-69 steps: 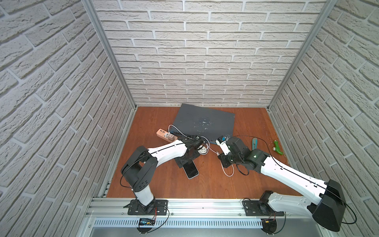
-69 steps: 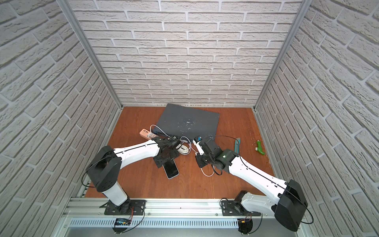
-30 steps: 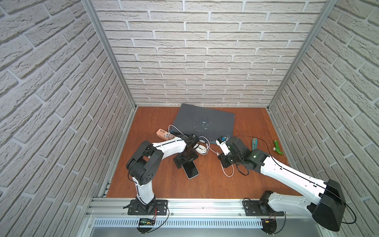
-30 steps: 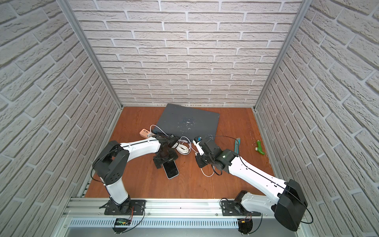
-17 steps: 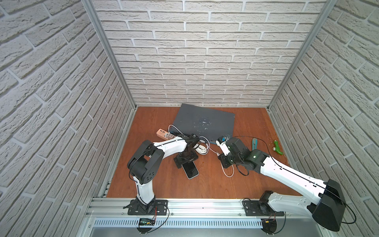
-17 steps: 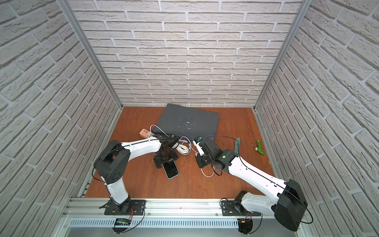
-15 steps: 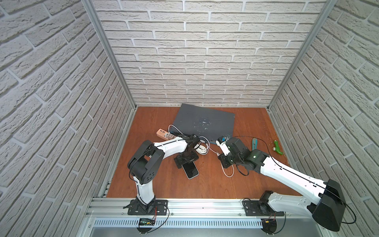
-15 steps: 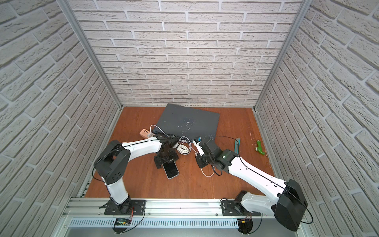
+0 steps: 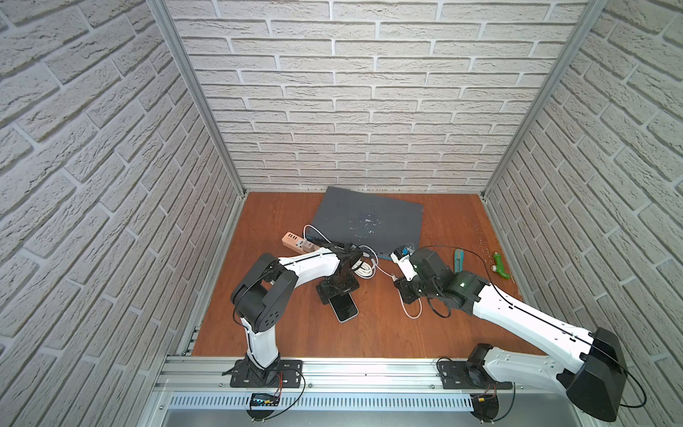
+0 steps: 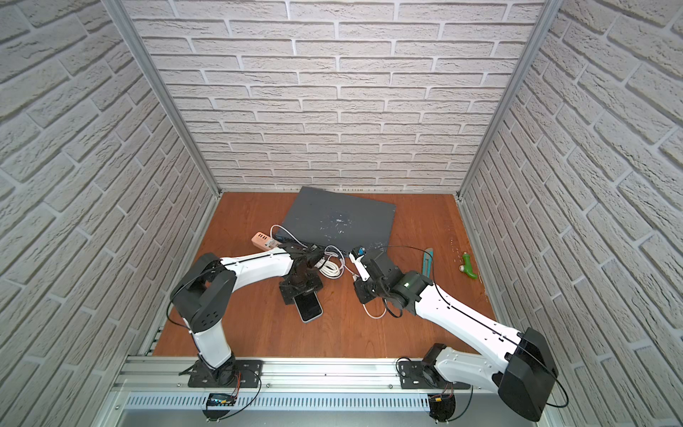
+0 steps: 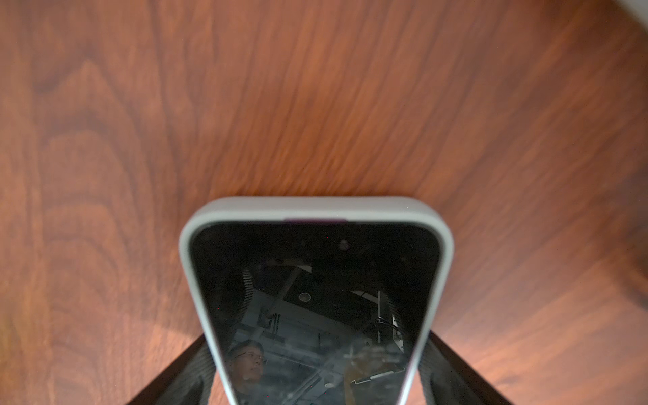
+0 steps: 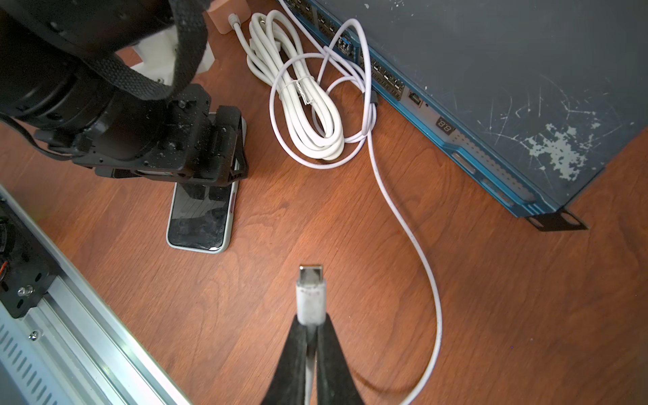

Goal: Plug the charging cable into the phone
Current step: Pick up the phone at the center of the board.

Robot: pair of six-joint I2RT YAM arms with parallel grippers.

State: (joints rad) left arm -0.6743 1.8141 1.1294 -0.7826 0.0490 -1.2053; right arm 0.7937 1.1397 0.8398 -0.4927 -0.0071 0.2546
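The phone (image 9: 346, 306) (image 10: 310, 307) lies flat on the wooden floor, black screen up, with a pale rim. My left gripper (image 9: 338, 290) (image 10: 301, 286) stands over its far end. In the left wrist view the phone (image 11: 315, 280) runs between my two fingers (image 11: 189, 378), with a thin strip of wood showing on each side, so the left gripper (image 11: 315, 368) is open. My right gripper (image 12: 310, 321) (image 9: 404, 292) is shut on the charging cable (image 12: 403, 224) just behind its silvery connector tip (image 12: 310, 271), which points past the phone (image 12: 200, 219) from a short distance to its right.
A large grey flat box (image 9: 369, 225) lies at the back. Beside it are a salmon-pink power strip (image 9: 295, 240) and its coiled white cord (image 9: 364, 268). A teal tool (image 9: 459, 257) and a green object (image 9: 500, 266) lie at the right. The metal rail (image 9: 332, 369) runs along the front.
The left arm has folded closer and its gripper has settled over the phone's far end, jaws narrowing slightly. The right arm and the cable end it holds have moved slightly to the right.
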